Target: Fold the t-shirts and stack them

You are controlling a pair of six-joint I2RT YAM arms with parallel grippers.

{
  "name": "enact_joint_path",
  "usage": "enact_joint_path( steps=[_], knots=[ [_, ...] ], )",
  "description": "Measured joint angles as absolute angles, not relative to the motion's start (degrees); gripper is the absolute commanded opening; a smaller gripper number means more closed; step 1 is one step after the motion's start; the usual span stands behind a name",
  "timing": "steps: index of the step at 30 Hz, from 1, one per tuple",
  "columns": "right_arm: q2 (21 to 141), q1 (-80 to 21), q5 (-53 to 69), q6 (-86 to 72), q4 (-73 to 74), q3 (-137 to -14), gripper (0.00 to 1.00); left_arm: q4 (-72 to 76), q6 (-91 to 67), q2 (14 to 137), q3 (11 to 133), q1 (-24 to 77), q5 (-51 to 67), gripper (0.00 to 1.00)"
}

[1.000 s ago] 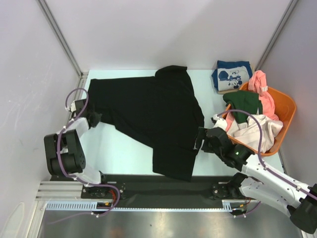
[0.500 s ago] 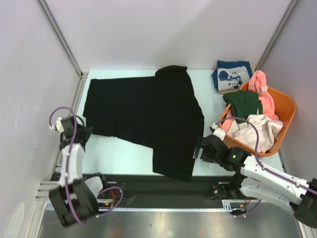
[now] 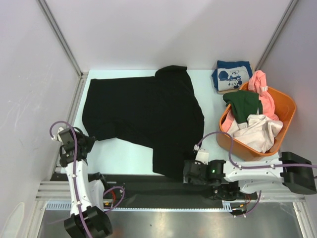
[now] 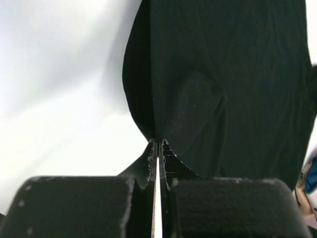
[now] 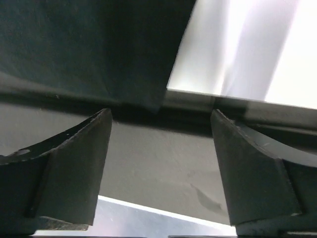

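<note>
A large black t-shirt lies spread flat across the table. My left gripper is at its near-left corner, jaws shut on the cloth's edge. In the left wrist view the black t-shirt narrows to a point at the closed gripper. My right gripper is open and empty at the table's near edge, just below the shirt's near hem corner. In the right wrist view the hem hangs above the gripper. A folded navy tee lies at the back right.
An orange basket at the right holds a pink tee, a dark green tee and an off-white tee. A black strip runs along the near edge. Walls close in the left, back and right sides.
My left gripper has pulled back toward the near-left, drawing the shirt's corner with it. My right gripper has dropped from the shirt's right hem to the near edge.
</note>
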State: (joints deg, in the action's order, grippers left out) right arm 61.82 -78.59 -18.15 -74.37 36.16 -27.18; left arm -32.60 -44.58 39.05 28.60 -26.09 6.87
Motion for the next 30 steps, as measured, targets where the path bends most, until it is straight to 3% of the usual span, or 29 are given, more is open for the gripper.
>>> enact_joint_path(
  steps=[7, 8, 10, 11, 13, 14, 16, 23, 30],
  knots=[
    [65.4, -79.3, -21.3, -75.3, 27.7, -25.8, 0.68, -33.7, -44.5, 38.6, 28.6, -26.1, 8.8, 0.01],
    [65.5, -79.3, -21.8, -75.2, 26.5, -25.5, 0.58, -33.7, -44.5, 38.5, 28.6, -26.1, 8.8, 0.0],
    [65.5, -79.5, -22.3, -74.7, 24.9, -25.1, 0.47, -33.7, -44.5, 38.5, 28.6, -26.2, 8.9, 0.0],
    [65.4, -79.6, -22.6, -74.6, 24.3, -25.0, 0.35, -33.7, -44.5, 38.4, 28.6, -26.2, 9.0, 0.0],
    [64.7, -79.8, -23.3, -74.3, 23.5, -24.8, 0.24, -33.7, -44.5, 38.1, 28.6, -26.2, 9.1, 0.0],
    [64.0, -79.9, -23.8, -74.0, 23.4, -24.8, 0.09, -33.8, -44.5, 37.9, 28.6, -26.4, 9.2, 0.0],
    [61.5, -80.1, -25.5, -73.4, 23.9, -24.9, 0.0, -34.0, -44.5, 37.6, 28.6, -26.6, 9.2, 0.0],
    [51.1, -76.7, -29.4, -69.6, 36.8, -36.8, 0.0, -37.1, -42.5, 38.4, 31.4, -27.3, 9.3, 0.0],
    [51.5, -55.2, -25.5, -55.9, 37.5, -50.3, 0.0, -37.8, -38.1, 43.1, 37.3, -27.5, 10.0, 0.0]
  ],
)
